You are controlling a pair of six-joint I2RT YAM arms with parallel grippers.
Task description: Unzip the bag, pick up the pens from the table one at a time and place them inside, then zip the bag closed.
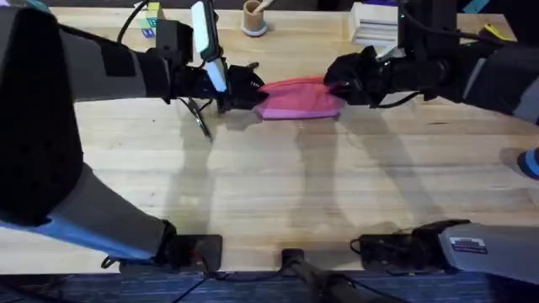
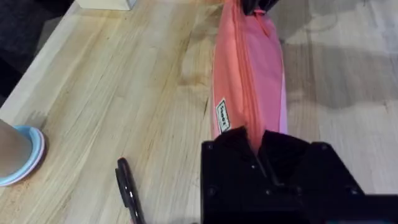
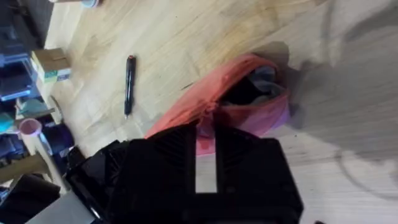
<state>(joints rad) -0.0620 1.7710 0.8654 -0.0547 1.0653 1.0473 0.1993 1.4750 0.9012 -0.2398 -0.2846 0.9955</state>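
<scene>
The pink bag (image 1: 299,99) lies across the far middle of the table (image 1: 278,185). My left gripper (image 1: 251,89) is shut on its left end, with the black fingers (image 2: 239,146) pinching the fabric beside the zipper line of the bag (image 2: 249,74). My right gripper (image 1: 338,82) is closing on the right end. In the right wrist view the bag (image 3: 249,102) gapes, showing a dark inside, and pink fabric sits between my fingers. A black pen (image 1: 200,119) lies on the wood just left of the bag, also seen as the pen (image 2: 127,193) and the pen (image 3: 129,84).
A tan cup (image 1: 253,18) stands at the far edge, with a white stack (image 1: 375,23) at the far right. Small coloured boxes (image 1: 152,21) sit at the far left. A blue-rimmed cup (image 2: 18,155) stands near the pen. The near half of the table is bare wood.
</scene>
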